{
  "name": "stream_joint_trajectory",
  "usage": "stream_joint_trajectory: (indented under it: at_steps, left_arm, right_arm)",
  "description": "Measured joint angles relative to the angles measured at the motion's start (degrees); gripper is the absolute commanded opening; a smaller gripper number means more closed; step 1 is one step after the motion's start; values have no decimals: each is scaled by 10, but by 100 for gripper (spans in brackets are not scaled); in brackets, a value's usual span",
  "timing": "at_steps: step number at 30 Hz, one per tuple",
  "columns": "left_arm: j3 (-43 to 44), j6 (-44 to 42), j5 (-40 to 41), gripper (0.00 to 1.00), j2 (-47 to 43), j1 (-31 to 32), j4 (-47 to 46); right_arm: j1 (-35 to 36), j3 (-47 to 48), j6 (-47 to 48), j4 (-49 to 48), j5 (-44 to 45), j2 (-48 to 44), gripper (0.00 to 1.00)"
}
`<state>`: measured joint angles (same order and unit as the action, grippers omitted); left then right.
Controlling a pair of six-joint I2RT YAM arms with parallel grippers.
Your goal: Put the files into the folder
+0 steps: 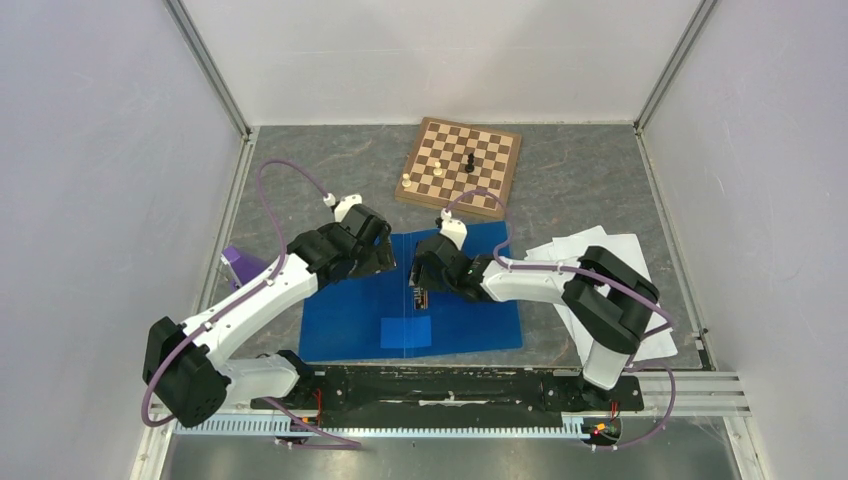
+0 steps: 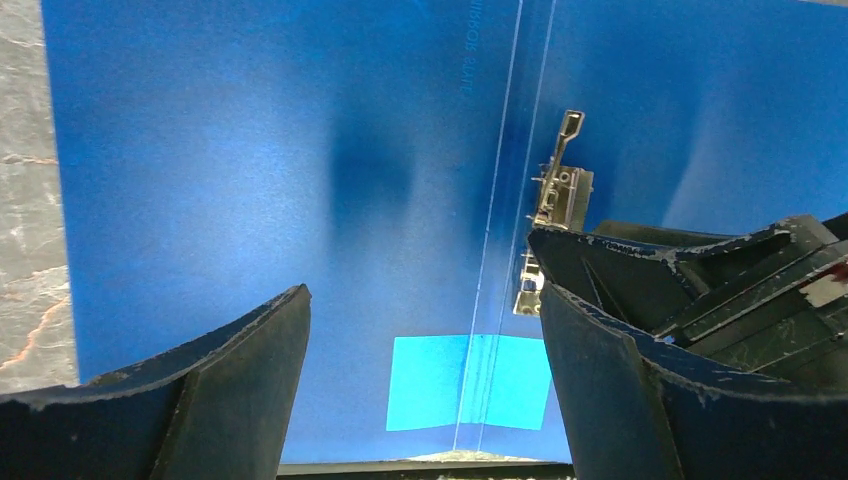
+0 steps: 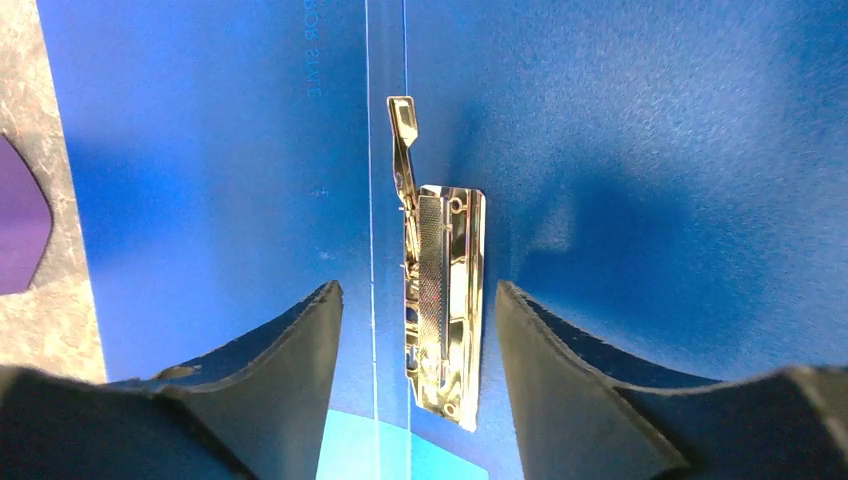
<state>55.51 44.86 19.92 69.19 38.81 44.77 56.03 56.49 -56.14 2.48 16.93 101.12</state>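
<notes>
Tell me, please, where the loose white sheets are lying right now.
In the top external view the files lie on the table's right side, just right of the open blue folder, partly hidden under the right arm.

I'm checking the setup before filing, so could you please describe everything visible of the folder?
The folder is glossy blue plastic, lying open and flat on the table. A metal clip sits beside its spine crease, and a lighter blue patch crosses the crease near the front edge. The paper lies outside it. The right gripper straddles the clip, jaws open.
</notes>
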Motion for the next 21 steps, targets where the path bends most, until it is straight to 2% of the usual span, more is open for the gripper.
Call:
stream_joint_trajectory:
  at_steps: [5,8,11,13,17,21]
  left_arm:
    - [-6,0,-36,91,-3,0,-22]
    - [-6,0,-56,91,-2,7,-44]
    - [0,1,-68,90,12,36,-66]
    - [19,3,-71,90,44,70,-78]
    - [78,7,-86,90,136,139,-115]
    - [98,15,-120,90,196,167,-163]
  right_arm:
    - [0,-32,17,-2,20,-52,91]
    - [-5,-65,32,6,41,-121,97]
    - [-37,-106,53,25,66,-212,98]
    - [-82,-140,69,39,85,-279,98]
    - [-223,-200,112,74,115,-397,98]
    - [-352,-229,155,100,118,-455,98]
